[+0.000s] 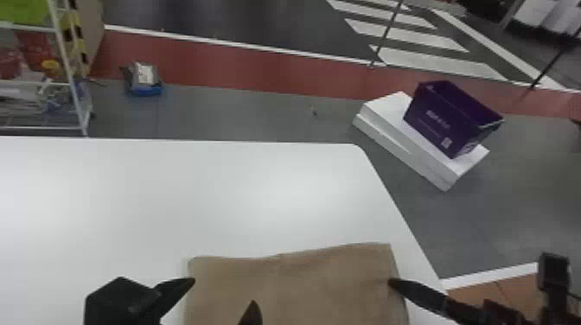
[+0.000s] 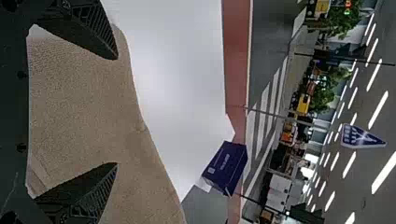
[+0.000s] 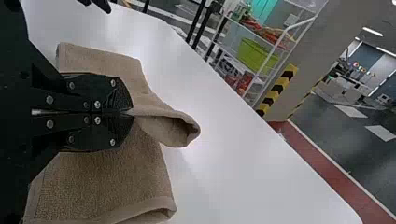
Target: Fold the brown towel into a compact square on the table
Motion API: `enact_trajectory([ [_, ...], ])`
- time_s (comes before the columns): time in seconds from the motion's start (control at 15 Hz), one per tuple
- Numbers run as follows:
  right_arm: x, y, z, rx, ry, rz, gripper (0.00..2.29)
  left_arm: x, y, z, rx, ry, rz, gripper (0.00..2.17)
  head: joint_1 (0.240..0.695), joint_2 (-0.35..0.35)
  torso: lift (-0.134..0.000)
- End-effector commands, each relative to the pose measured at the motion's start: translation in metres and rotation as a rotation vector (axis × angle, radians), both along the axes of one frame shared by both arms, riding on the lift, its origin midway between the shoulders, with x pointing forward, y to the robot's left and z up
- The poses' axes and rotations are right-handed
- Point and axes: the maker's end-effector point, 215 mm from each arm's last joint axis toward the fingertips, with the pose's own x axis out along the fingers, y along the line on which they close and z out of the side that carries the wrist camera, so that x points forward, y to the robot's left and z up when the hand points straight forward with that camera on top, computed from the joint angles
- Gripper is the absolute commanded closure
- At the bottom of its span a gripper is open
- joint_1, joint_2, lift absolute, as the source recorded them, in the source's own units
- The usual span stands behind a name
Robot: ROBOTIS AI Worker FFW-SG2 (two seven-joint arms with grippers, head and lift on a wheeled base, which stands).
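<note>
One purple box (image 1: 445, 119) — contents unclear — stands beyond the towel (image 1: 298, 287).

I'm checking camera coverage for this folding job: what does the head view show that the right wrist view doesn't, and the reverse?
Head view only: the purple box on a white block.
Right wrist view only: ceiling lights.
Both: the brown towel on the white table, the right gripper at the towel, and the white rack.

Free room above table (image 1: 216, 194) beyond towel (image 1: 298, 287), right gripper (image 1: 392, 283) blocking right edge
</note>
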Motion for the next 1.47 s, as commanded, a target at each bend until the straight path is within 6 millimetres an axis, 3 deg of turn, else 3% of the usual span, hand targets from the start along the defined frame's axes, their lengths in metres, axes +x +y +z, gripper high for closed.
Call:
enact_trajectory([
  [0.0, -0.016, -0.003, -0.019, 0.02, 0.058, -0.015, 1.18, -0.001, 0.0, -0.001, 0.014, -0.001, -0.003, 0.08, 0.695, -0.35, -0.124],
  [0.13, -0.028, -0.007, -0.026, 0.032, 0.086, -0.027, 1.18, 0.0, -0.002, -0.004, 0.016, 0.002, -0.005, 0.08, 0.695, -0.35, -0.124],
  [0.27, -0.03, -0.015, -0.021, 0.037, 0.074, -0.043, 1.18, -0.001, -0.007, -0.009, 0.01, 0.004, -0.009, 0.08, 0.695, -0.35, -0.124],
  [0.67, -0.027, -0.025, 0.025, 0.049, -0.047, -0.057, 1.18, 0.005, -0.006, -0.01, 0.014, -0.01, 0.004, 0.08, 0.695, -0.35, -0.124],
  [0.87, -0.032, -0.039, 0.032, 0.056, -0.065, -0.087, 1.18, 0.01, -0.006, -0.012, 0.015, -0.012, 0.003, 0.08, 0.695, -0.35, -0.124],
  [1.07, -0.036, -0.053, 0.002, 0.065, 0.016, -0.112, 1.18, 0.012, -0.011, -0.018, 0.018, -0.003, -0.009, 0.08, 0.695, -0.35, -0.124],
  [1.33, -0.033, -0.045, -0.039, 0.05, 0.094, -0.093, 1.16, 0.012, -0.012, -0.02, 0.022, 0.0, -0.014, 0.08, 0.695, -0.35, -0.124],
  [1.4, -0.03, -0.045, -0.048, 0.026, 0.101, -0.09, 1.04, 0.011, -0.011, -0.02, 0.025, -0.002, -0.017, 0.08, 0.695, -0.35, -0.124],
])
